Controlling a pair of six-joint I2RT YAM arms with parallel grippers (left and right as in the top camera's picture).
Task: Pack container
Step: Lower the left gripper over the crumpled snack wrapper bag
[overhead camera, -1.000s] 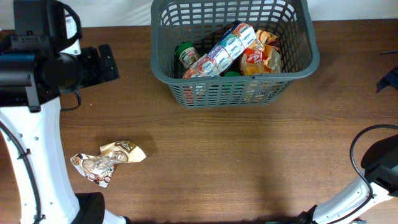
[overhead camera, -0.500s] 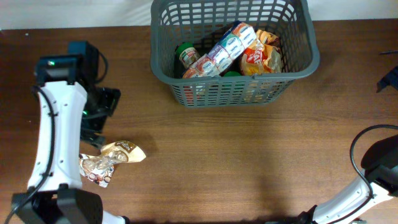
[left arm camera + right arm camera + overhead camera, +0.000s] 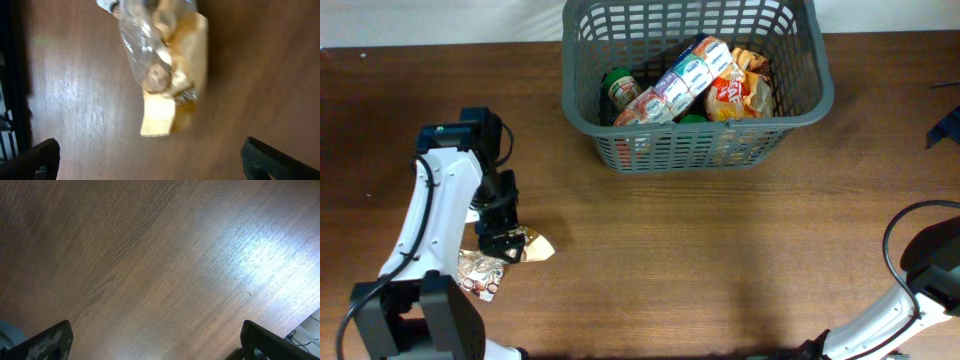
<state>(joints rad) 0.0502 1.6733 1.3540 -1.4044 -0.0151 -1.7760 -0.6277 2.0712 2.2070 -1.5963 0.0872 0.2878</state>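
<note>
The container (image 3: 692, 128), a dark grey slotted basket, stands at the table's far middle. It holds a green-lidded jar (image 3: 617, 85), a long pack of cups (image 3: 680, 80) and an orange bag (image 3: 740, 95). A crumpled tan snack bag (image 3: 535, 246) lies on the wood at the near left, partly under my left arm. My left gripper (image 3: 500, 232) hovers right over it, open. In the left wrist view the snack bag (image 3: 167, 65) lies ahead of the open left gripper (image 3: 150, 170), untouched. My right gripper (image 3: 160, 347) is open over bare wood.
The right arm's base and cable (image 3: 920, 280) sit at the near right corner. A dark object (image 3: 942, 128) pokes in at the right edge. The brown wooden table (image 3: 720, 260) stretches between the basket and the near edge.
My left arm has swung from the far left down toward the near side and now hangs over the snack bag. The basket, the bag and the right arm have not moved.
</note>
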